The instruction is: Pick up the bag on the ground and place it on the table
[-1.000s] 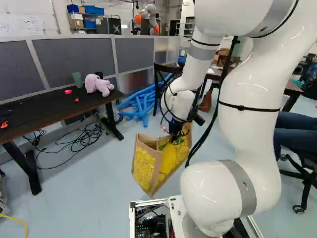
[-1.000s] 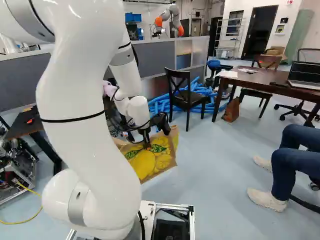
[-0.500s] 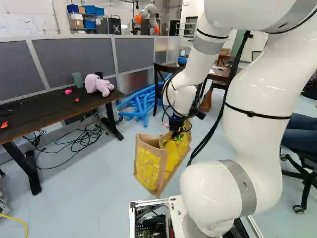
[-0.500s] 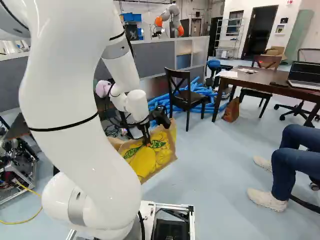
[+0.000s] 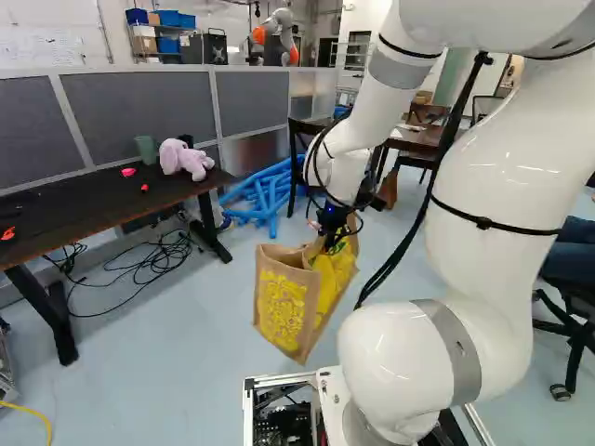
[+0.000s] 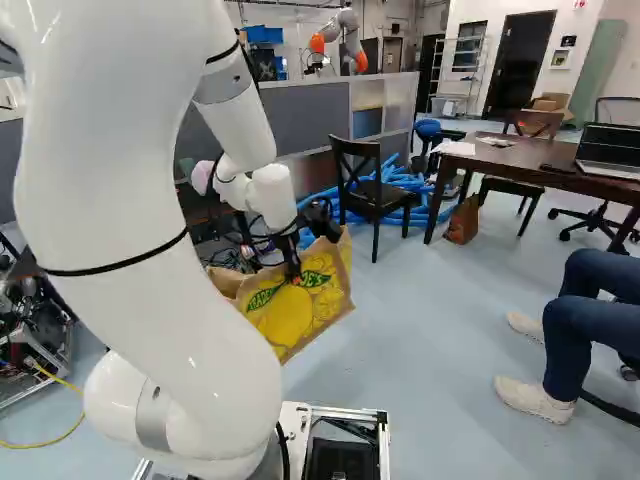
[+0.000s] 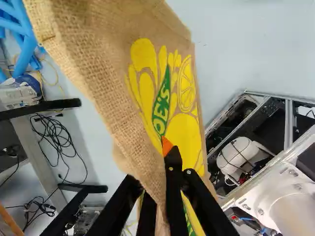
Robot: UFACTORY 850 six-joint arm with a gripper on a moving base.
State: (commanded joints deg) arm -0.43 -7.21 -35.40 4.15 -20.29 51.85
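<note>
A: What has the gripper (image 7: 166, 153) got, from where you stand?

B: One edge of the bag (image 5: 284, 308), by the look of it. The fingers are closed on the cloth from both sides, orange pad (image 7: 167, 146) showing at its rim.

A: Just that edge? Then I'd worry about slipping. The bag hangs off the floor (image 5: 177, 344), tilted, its weight pulling on one pinch. A quick swing could drag the cloth out.

B: And the lower corner dangles near the base frame (image 5: 277, 381). If the arm dipped or swept close, it might snag there.

A: Which table do you reckon? There's the dark one (image 5: 84, 216) at the left of the left base view, and the other (image 6: 550, 168) at the right of the right base view.

B: I can't say. For the dark one, the bag must clear the edge first. Come in too low and its bottom would hit that edge and fold, or twist in the grip.

A: Further in, there's the plush toy (image 5: 184, 159) and the green cup (image 5: 146, 149). A swinging bag could sweep either one off.

B: And if it let go with the bag half over the edge, I'd expect it to topple to the floor.
</note>
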